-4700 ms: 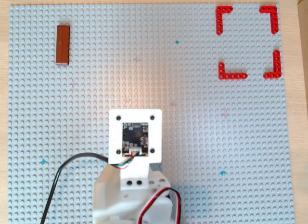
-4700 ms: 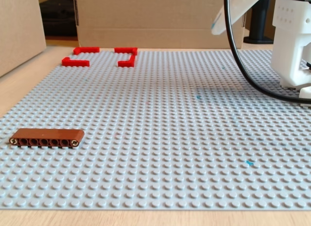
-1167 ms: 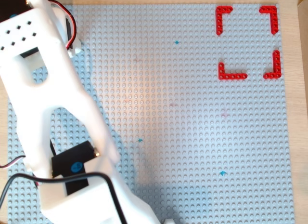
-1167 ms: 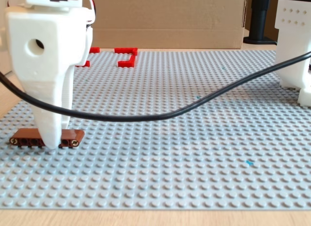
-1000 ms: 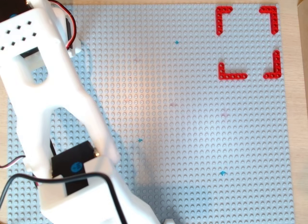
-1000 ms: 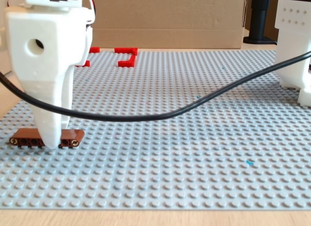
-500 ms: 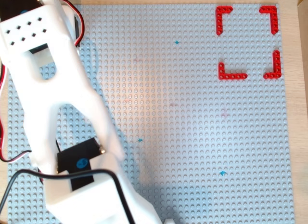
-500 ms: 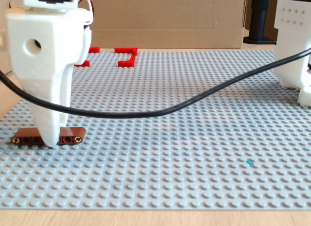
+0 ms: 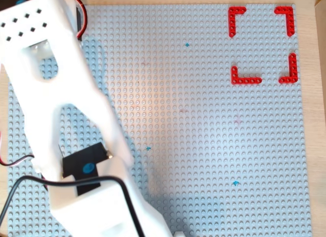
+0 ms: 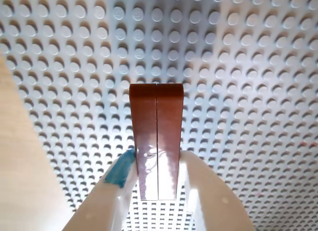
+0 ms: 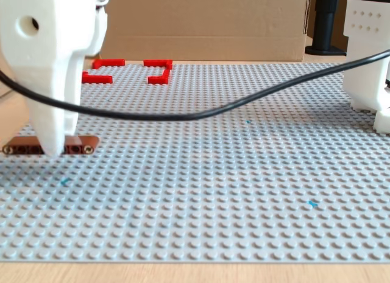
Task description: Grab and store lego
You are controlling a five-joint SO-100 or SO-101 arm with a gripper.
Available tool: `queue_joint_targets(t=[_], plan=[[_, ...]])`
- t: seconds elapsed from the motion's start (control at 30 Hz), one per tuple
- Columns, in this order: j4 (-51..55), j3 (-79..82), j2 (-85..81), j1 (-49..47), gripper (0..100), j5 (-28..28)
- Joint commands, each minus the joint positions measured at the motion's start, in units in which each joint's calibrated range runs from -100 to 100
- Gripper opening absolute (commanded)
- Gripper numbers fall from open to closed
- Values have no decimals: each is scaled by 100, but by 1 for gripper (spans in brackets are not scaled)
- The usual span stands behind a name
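Grey studded baseplate (image 11: 244, 173) on a wooden desk (image 9: 310, 145), cardboard behind. Fingers (image 10: 117, 191) pinch the brown lego (image 10: 156, 141) across its width, lengthwise between them. Side view suggests it's lifted just clear of the studs, probably for carrying to the red brackets (image 9: 262, 43).

No legible text or labels, seemingly.

Lego (image 11: 79, 148) middle behind tool (image 11: 52, 150)
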Motion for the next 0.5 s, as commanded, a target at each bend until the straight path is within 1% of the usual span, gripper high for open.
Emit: queue_joint_targets(t=[0.0, 0.1, 0.33, 0.47], plan=[[905, -1388, -111, -31, 2, -41], [1236, -1942, -119, -31, 2, -36], [1254, -2468, -128, -24, 2, -4], [1254, -2622, -136, 191, 2, 85]])
